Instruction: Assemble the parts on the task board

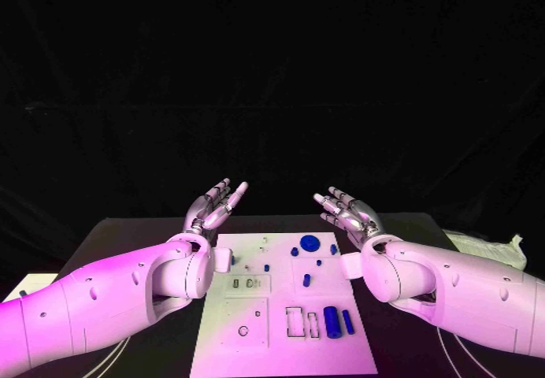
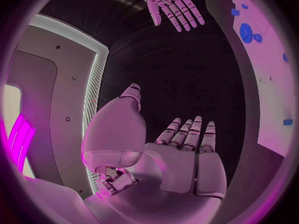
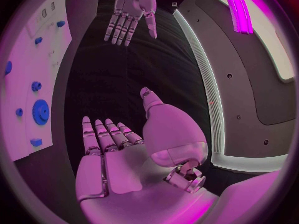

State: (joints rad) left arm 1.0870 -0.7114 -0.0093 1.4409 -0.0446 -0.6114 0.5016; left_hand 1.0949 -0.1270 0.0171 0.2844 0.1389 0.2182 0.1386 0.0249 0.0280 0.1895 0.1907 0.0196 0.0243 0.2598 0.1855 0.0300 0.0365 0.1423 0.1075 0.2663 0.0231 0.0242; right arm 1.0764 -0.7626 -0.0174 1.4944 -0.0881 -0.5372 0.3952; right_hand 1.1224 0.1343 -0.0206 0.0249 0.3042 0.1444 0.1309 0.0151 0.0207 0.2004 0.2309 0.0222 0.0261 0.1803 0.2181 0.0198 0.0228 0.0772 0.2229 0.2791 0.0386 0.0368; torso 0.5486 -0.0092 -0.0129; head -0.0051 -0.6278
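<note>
My two arms are white, smooth and rounded, with small dark screws. My left hand (image 1: 213, 206) and right hand (image 1: 350, 211) are silver, with segmented fingers.

White task board (image 1: 284, 346) carries blue parts (image 1: 331, 321) on a black table (image 1: 136, 236).

The flat white task board (image 1: 284, 346) looks like smooth matt plastic, and the small blue parts (image 1: 331, 322) on it like glossy plastic. Beyond the fingers (image 1: 221, 197) of both hands, which have a satin metallic sheen, hangs matt black cloth (image 1: 272, 94). The black bench (image 1: 125, 236) looks dull and cloth-covered.
</note>
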